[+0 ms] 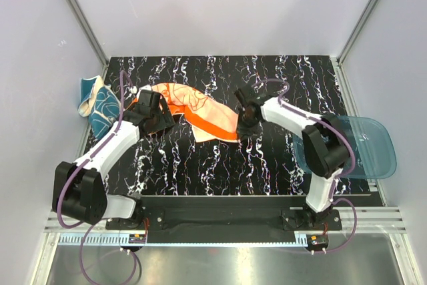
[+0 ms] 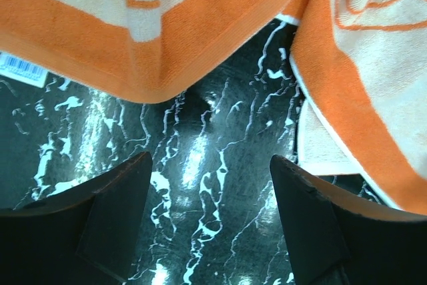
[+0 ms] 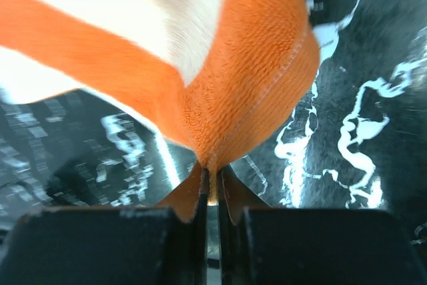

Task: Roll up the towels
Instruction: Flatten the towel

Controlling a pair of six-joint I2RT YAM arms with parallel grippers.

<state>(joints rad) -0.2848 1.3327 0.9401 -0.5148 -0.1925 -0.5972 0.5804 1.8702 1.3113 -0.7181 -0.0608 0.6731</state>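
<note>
The orange and peach towel (image 1: 200, 111) lies rumpled across the middle of the black marbled table. My right gripper (image 1: 245, 127) is shut on its right corner; in the right wrist view the orange hem (image 3: 240, 91) is pinched between the jaws at my gripper (image 3: 211, 181). My left gripper (image 1: 155, 113) is at the towel's left end, open and empty; in the left wrist view it (image 2: 210, 165) hovers over bare table just short of the towel's orange border (image 2: 140, 51). The teal towel (image 1: 99, 103) with white swirls lies crumpled at the far left edge.
A translucent blue plastic tray (image 1: 370, 145) sits at the right edge of the table, partly overhanging it. Grey walls and aluminium posts close in the back and sides. A white barcode label (image 2: 23, 70) shows under the towel.
</note>
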